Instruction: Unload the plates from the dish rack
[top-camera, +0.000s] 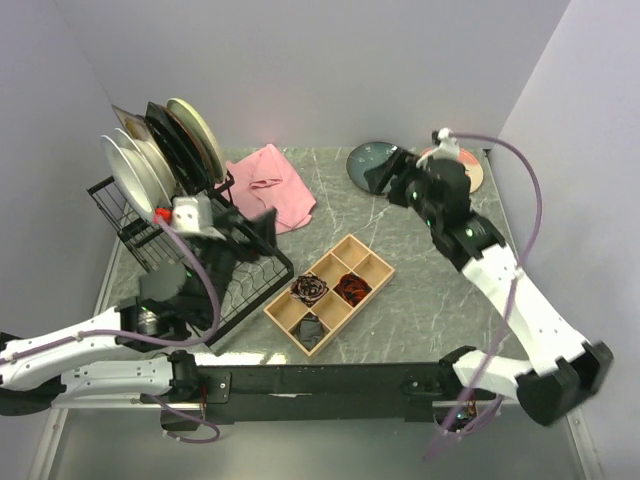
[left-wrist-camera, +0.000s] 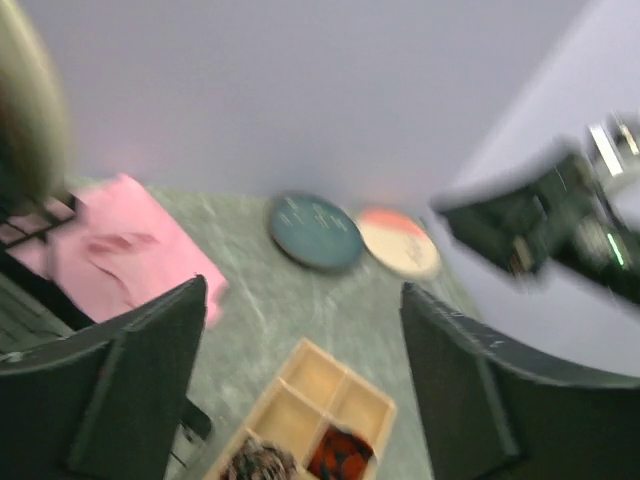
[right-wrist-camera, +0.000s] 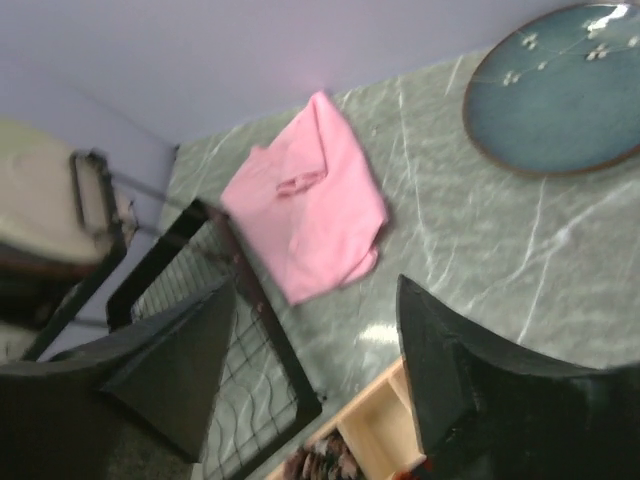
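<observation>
Several plates stand on edge at the back of the black wire dish rack on the left. A round teal plate and a pink-cream plate lie flat on the table at the back right. My left gripper hovers above the rack's right side, open and holding nothing. It faces the teal plate and the pink-cream plate. My right gripper hangs open and holding nothing beside the teal plate, turned toward the rack.
A pink cloth lies crumpled between the rack and the teal plate. A wooden compartment tray with small dark items sits at the table's middle front. Walls close in the left, back and right sides.
</observation>
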